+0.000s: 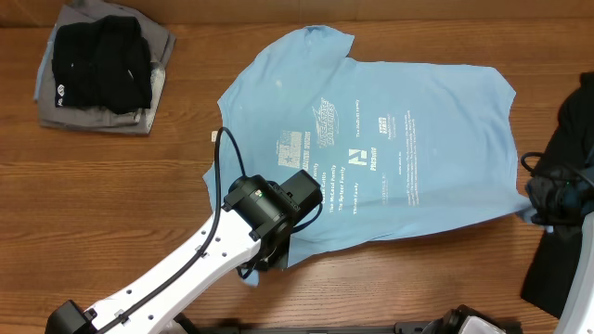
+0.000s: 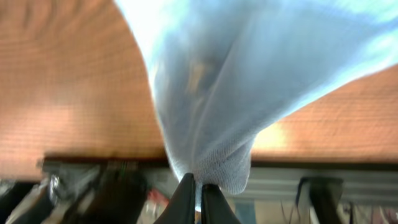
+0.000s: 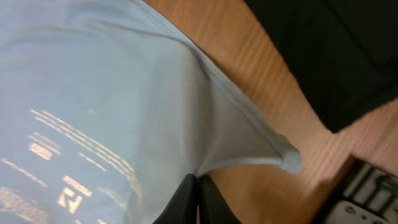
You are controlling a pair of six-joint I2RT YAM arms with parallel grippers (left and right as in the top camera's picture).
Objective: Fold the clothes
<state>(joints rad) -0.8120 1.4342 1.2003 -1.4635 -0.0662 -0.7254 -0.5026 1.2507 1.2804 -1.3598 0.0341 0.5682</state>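
t-shirt [image 1: 418, 139], soft light blue cotton with white logos, lies spread on the wood-grain table [image 1: 111, 204]. far left, a folded black and grey stack [image 1: 102, 65]. left gripper [image 2: 198, 186] pinches its bunched near hem; right gripper [image 3: 198, 183] clamps its right edge, beside a crumpled dark garment [image 1: 571, 139].

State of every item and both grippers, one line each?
Light blue cotton T-shirt: spread flat, white logos up, two edges pinched.
Left gripper: shut on the T-shirt's edge.
Right gripper: shut on the T-shirt's edge.
Black and grey garment stack: folded, lying apart.
Large dark garment: crumpled, unfolded.
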